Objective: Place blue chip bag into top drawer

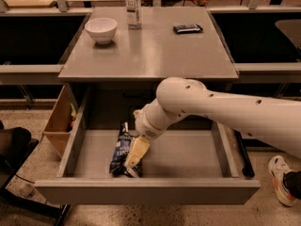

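The blue chip bag (120,149) was inside the open top drawer (146,192), leaning on its lower edge on the drawer floor, left of the middle and close to the front panel. The gripper (134,155) was down in the drawer right against the bag's right side, its pale tip lying across the foil. It was open, not clamped on the bag but loose beside it. The step in hand looked like the release. To do it well, the bag had to be let go low, with its bottom already on the floor, so that it settled flat rather than toppling against the front wall. The gripper would then need to lift straight up and clear of the crinkled foil before swinging away, since a sideways pull could drag the light bag along. The arm (225,109) came in from the right over the drawer's side wall and would need to rise enough to clear that wall and the edge of the desk (155,55) above. The wrist hid the back of the gripper and the bag's upper right corner, and the bag's markings were too small to read. On the desk stood a white bowl (101,29), a bottle (133,6) cut off at the top, and a flat black packet (187,28), all well apart from the drawer.
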`<action>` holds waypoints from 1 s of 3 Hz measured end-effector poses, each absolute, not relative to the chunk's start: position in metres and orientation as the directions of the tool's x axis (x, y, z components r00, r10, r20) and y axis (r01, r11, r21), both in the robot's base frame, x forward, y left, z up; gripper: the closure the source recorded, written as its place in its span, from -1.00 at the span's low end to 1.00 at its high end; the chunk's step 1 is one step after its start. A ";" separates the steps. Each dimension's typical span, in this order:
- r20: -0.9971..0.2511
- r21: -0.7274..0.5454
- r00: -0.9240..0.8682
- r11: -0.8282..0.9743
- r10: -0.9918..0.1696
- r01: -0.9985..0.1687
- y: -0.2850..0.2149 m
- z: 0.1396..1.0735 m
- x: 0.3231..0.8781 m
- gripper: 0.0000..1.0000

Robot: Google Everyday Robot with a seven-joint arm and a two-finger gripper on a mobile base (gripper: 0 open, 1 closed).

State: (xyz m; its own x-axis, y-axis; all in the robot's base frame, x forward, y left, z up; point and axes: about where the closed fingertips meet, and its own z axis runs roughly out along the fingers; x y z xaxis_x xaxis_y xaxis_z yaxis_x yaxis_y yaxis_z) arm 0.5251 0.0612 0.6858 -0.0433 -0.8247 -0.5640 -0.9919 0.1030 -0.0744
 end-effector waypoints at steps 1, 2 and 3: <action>-0.531 -0.074 -0.002 0.049 -0.848 -0.996 0.058 0.715 0.525 -1.00; -0.458 -0.073 0.056 -0.026 -0.887 -0.997 0.054 0.760 0.517 -1.00; -0.358 -0.065 0.092 -0.074 -0.929 -0.995 0.052 0.811 0.497 -1.00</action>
